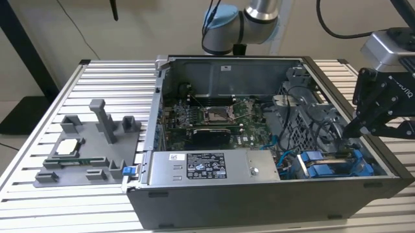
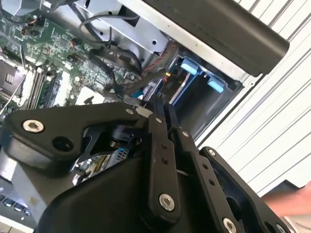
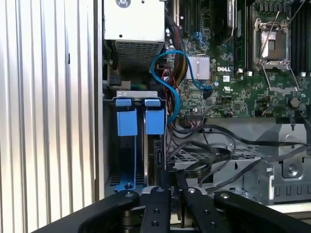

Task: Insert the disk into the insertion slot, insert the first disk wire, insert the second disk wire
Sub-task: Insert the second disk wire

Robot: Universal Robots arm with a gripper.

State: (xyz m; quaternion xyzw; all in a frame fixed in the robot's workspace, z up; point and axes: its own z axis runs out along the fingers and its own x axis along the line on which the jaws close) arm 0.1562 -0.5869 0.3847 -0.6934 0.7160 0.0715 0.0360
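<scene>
While the disk sits half-hidden in its slot, the gripper hangs closed, empty.

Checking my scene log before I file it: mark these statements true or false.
1. The computer case lies open on a slatted table. True.
2. The gripper hangs over the motherboard's middle. False: it is at the case's edge on the exterior view's right, by the insertion slot.
3. A blue cable loops near the slot's blue tabs. True.
4. The grey fixture sits to the exterior view's right of the case. False: it sits to the left.
</scene>
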